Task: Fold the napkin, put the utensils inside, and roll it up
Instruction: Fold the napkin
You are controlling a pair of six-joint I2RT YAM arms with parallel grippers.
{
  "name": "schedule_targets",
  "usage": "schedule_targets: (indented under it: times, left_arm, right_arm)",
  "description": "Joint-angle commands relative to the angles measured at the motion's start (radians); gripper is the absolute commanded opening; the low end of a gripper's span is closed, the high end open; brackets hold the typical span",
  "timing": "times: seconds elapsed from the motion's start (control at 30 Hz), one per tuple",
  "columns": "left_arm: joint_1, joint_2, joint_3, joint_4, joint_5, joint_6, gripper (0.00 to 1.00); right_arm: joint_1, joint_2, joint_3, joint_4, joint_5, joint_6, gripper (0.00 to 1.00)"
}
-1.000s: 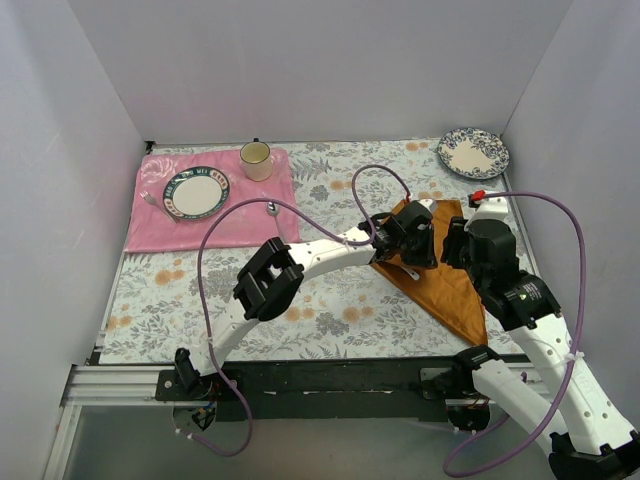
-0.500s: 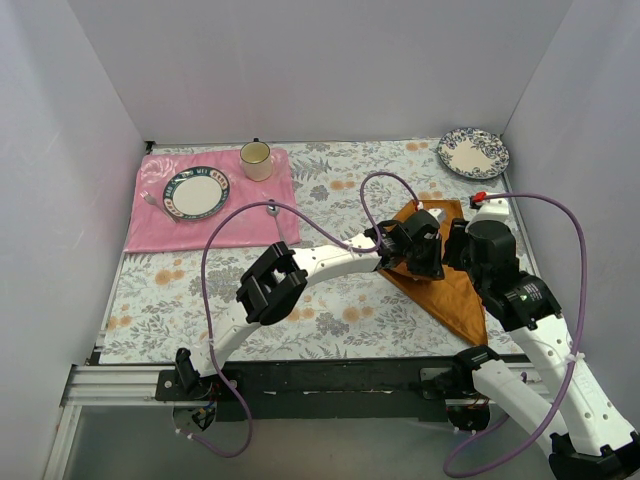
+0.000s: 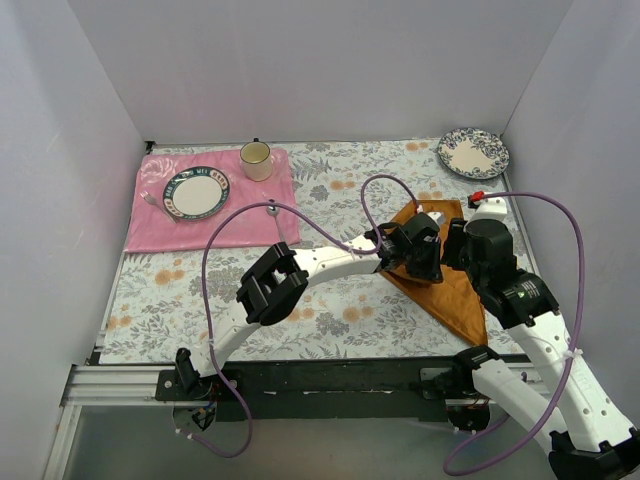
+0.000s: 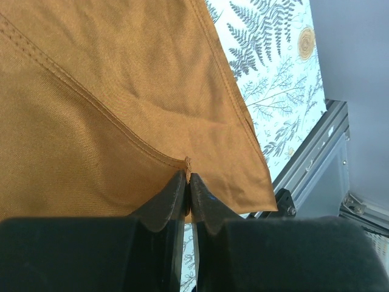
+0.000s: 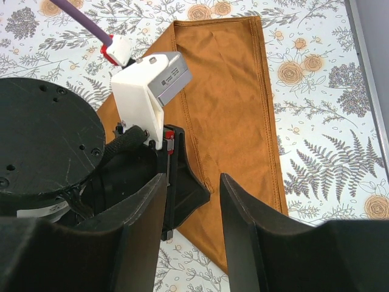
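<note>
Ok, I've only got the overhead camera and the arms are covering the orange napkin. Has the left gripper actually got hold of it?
Observer: Yes. The left wrist view shows the left gripper shut on a stitched edge of the napkin.
Operator: And the right one?
Observer: The right gripper is open and holds nothing. It sits over the napkin, close beside the left gripper.
Operator: Is the cloth folded there?
Observer: It looks so. The pinched edge lies over a second layer underneath.
</note>
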Motion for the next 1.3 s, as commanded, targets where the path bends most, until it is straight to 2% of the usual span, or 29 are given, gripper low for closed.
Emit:
schedule_targets:
  times: [0.0, 0.27, 0.4, 0.43, 0.53, 0.6, 0.67, 0.77, 0.9, 0.97, 1.1, 1.2, 1.27]
  left_arm:
    - [-0.007, -0.026, -0.030, -0.012, 0.008, 0.010, 0.07]
    - [-0.007, -0.018, -0.027, -0.020, 0.011, 0.018, 0.13]
    - [-0.007, -0.033, -0.028, -0.026, 0.000, 0.019, 0.18]
    - [-0.009, -0.039, -0.028, -0.030, -0.003, 0.019, 0.28]
    - [-0.009, -0.091, -0.054, -0.037, -0.005, 0.021, 0.39]
    - [-0.004, -0.156, -0.094, -0.033, -0.027, 0.029, 0.51]
    - [0.010, -0.203, -0.125, -0.018, -0.028, 0.033, 0.55]
    - [0.045, -0.292, -0.227, 0.018, -0.018, 0.032, 0.55]
    - [0.123, -0.357, -0.361, 0.071, 0.052, 0.012, 0.50]
    - [0.169, -0.348, -0.379, 0.079, 0.136, 0.010, 0.48]
    - [0.201, -0.357, -0.399, 0.056, 0.144, 0.044, 0.47]
    - [0.220, -0.375, -0.425, 0.048, 0.117, 0.068, 0.50]
    - [0.226, -0.366, -0.412, 0.010, 0.112, 0.093, 0.57]
  right_arm:
    - [-0.004, -0.007, 0.009, 0.014, 0.013, 0.013, 0.48]
    - [-0.004, 0.005, 0.006, 0.018, 0.006, 0.019, 0.48]
    - [-0.004, 0.037, 0.016, -0.039, 0.037, 0.091, 0.48]
    - [-0.002, 0.057, 0.027, -0.077, 0.067, 0.105, 0.50]
    - [-0.028, 0.121, 0.061, -0.145, 0.074, 0.155, 0.53]
    - [-0.077, 0.154, 0.072, -0.193, 0.031, 0.166, 0.53]
    - [-0.125, 0.185, 0.067, -0.194, -0.065, 0.157, 0.54]
    - [-0.243, 0.203, 0.065, -0.174, -0.203, 0.103, 0.54]
    - [-0.342, 0.240, 0.076, -0.194, -0.241, 0.051, 0.54]
    - [-0.376, 0.251, 0.064, -0.200, -0.277, 0.037, 0.54]
    - [-0.465, 0.252, -0.042, -0.162, -0.432, 0.008, 0.54]
    - [-0.465, 0.280, -0.073, -0.153, -0.478, -0.004, 0.54]
    - [-0.465, 0.289, -0.108, -0.118, -0.507, -0.010, 0.54]
